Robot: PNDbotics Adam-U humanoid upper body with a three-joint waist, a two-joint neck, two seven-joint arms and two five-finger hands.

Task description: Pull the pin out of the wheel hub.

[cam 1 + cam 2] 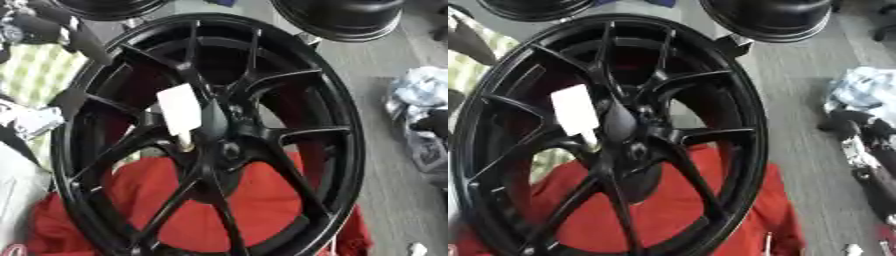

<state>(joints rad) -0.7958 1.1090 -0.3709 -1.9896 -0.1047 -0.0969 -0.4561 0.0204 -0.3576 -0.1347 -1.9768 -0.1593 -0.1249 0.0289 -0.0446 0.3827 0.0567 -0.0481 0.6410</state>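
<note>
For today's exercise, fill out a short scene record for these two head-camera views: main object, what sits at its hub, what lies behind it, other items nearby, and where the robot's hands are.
Main object: black multi-spoke wheel, filling most of the view.
At the hub: a white tag over the centre, with a small pale stub below it; whether that is the pin cannot be told.
Behind the wheel: red cloth, seen through the lower spokes.
Nearby: two more black wheels at the top edge; grey floor on the right.
Hands: the left at the upper left, the right at the right edge.

Red cloth (262, 200), crumpled rags (424, 95)
</note>
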